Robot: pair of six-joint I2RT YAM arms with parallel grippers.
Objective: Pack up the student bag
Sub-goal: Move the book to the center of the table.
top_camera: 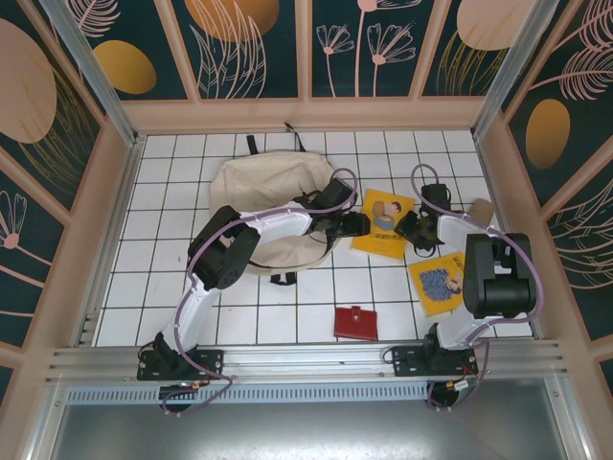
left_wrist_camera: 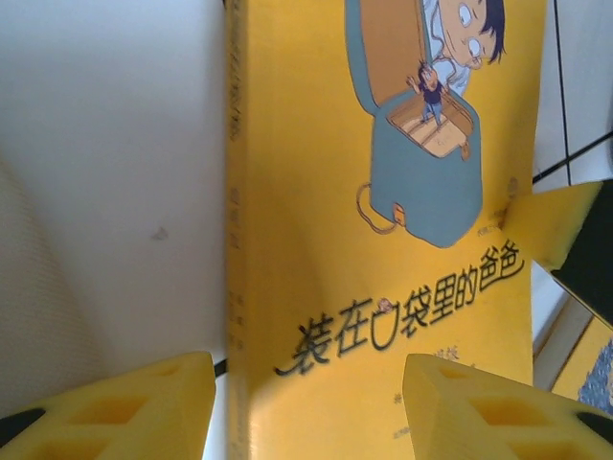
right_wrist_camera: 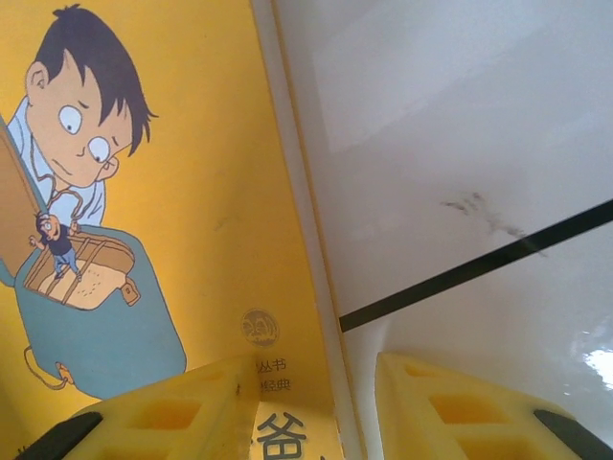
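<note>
jaws of my left gripper [left_wrist_camera: 306, 374] and right gripper [right_wrist_camera: 311, 374] sit half open over edges of the yellow book [top_camera: 383, 223], holding nothing. i should pinch evenly, then lift.

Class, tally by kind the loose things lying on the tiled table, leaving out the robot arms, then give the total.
books: 2
backpack: 1
wallet: 1
pouch: 1
total: 5
</note>
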